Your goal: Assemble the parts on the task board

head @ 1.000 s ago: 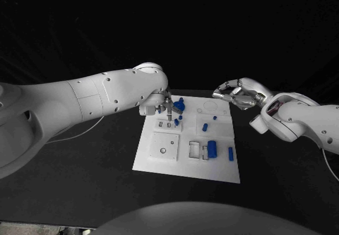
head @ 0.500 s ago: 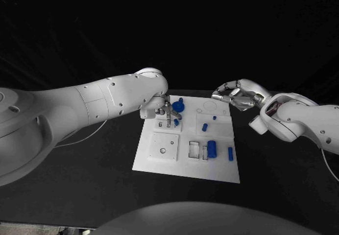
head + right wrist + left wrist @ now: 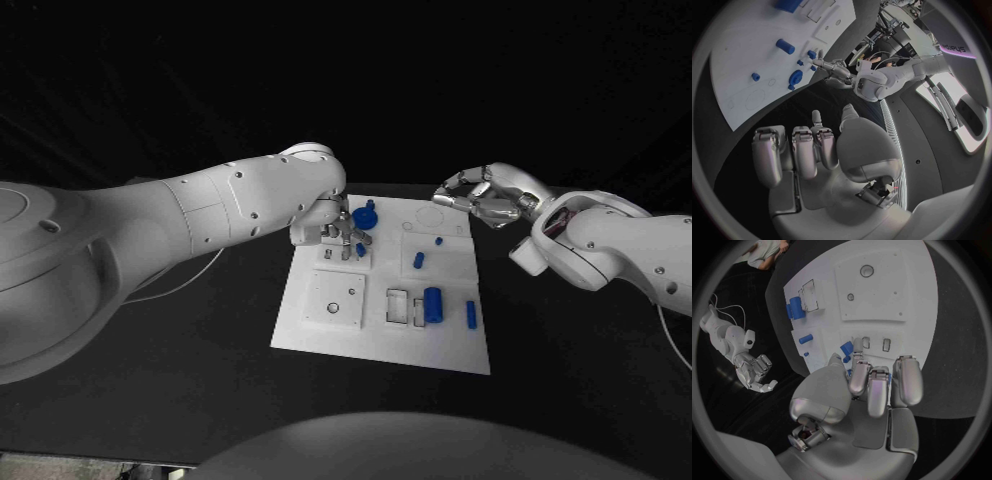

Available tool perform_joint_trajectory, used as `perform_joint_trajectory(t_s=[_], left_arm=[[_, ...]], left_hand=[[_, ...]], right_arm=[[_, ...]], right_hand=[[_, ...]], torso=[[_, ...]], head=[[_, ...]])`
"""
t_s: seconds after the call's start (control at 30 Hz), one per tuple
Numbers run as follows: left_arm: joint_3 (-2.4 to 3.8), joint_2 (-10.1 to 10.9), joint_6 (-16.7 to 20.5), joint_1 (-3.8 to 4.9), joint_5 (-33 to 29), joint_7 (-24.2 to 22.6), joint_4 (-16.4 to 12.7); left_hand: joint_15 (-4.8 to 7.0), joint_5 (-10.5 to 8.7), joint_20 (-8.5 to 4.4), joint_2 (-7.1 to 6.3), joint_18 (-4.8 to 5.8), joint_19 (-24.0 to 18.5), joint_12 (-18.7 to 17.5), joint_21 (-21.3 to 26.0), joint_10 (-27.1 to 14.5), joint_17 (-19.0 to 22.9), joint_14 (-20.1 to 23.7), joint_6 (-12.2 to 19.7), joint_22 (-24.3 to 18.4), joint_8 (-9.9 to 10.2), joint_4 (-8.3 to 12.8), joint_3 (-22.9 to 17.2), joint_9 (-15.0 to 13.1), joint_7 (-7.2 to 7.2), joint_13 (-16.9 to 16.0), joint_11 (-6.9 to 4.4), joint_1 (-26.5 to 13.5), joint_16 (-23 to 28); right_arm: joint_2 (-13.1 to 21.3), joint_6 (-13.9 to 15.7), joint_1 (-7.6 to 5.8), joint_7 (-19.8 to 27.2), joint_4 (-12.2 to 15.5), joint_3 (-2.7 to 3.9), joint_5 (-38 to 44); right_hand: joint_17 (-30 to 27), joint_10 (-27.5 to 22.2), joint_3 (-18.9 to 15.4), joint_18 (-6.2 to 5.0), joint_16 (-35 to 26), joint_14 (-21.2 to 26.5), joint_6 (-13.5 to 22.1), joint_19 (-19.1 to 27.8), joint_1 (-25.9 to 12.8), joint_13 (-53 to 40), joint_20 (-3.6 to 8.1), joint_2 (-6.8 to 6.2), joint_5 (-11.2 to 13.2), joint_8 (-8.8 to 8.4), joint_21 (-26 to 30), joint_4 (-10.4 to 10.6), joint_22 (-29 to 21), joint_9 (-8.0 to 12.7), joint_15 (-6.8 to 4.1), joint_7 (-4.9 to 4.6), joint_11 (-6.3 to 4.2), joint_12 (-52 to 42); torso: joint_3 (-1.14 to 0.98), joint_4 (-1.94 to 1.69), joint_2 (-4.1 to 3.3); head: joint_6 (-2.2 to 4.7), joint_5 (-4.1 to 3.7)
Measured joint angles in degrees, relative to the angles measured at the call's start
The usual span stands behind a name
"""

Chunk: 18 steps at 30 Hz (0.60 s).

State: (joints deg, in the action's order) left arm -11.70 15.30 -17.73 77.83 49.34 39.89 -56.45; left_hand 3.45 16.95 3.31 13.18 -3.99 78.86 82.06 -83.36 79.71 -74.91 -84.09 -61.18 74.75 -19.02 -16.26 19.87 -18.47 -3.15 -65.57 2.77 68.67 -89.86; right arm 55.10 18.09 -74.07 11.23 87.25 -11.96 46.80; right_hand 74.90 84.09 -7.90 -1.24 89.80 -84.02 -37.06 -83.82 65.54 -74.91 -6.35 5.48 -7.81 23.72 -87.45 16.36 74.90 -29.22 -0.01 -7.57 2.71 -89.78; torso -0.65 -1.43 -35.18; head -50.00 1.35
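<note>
Below us, the black counter point(image 3: 173, 380) carries the white task board point(image 3: 378, 340), with blue parts point(image 3: 433, 298) scattered on it. Our left hand point(image 3: 335, 228) hovers over the board's far left corner, fingers point(image 3: 870, 385) curled above a small blue part point(image 3: 846, 348). Our right hand point(image 3: 483, 195) hangs beyond the board's far right corner, fingers point(image 3: 801, 150) curled in, holding nothing.

A black desk point(image 3: 173, 380) carries everything. A thin white cable point(image 3: 185, 268) lies on it near its left edge, curving across the dark surface. Black cloth point(image 3: 346, 80) hangs as a backdrop behind the desk's far edge.
</note>
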Motion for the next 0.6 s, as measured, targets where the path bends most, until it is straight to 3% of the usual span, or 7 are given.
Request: perform_joint_trajectory(t_s=[0.4,0.6], left_arm=[[0.01,-1.83,0.15,-0.55,-0.78,0.02,2.88],[0.01,-2.23,0.18,-0.62,-0.93,0.04,3.43]], left_hand=[[-0.1,0.27,0.05,-0.07,0.0,-0.36,0.0,0.27,0.12,0.01,-0.09,0.0,-0.23,0.61,0.13,-0.63,-0.07,0.0,0.0,-0.02,0.53,0.0],[-0.21,1.7,0.08,-0.21,0.0,-0.6,0.0,0.6,0.15,0.01,-0.03,-0.23,-0.43,1.44,0.23,-1.52,-0.33,-0.22,0.02,-0.03,1.77,0.0]], right_arm=[[0.06,-0.48,0.04,-0.38,-0.04,-0.01,0.0],[0.05,-0.72,0.08,-0.53,-0.14,-0.02,-0.03]], right_hand=[[0.05,0.0,0.0,0.0,0.0,0.0,0.0,0.0,0.23,0.0,0.0,0.23,-0.17,0.24,0.2,0.0,0.04,-0.04,0.0,0.0,0.0,0.0],[0.04,0.0,-0.15,0.0,0.0,0.0,-0.2,0.0,0.23,0.0,0.0,0.23,-0.17,0.47,0.46,0.16,0.04,-0.09,0.0,-0.2,0.0,0.0]], torso=[[-0.01,0.02,0.01],[-0.02,0.02,0.03]], head=[[0.0,-0.32],[0.0,-0.35]])
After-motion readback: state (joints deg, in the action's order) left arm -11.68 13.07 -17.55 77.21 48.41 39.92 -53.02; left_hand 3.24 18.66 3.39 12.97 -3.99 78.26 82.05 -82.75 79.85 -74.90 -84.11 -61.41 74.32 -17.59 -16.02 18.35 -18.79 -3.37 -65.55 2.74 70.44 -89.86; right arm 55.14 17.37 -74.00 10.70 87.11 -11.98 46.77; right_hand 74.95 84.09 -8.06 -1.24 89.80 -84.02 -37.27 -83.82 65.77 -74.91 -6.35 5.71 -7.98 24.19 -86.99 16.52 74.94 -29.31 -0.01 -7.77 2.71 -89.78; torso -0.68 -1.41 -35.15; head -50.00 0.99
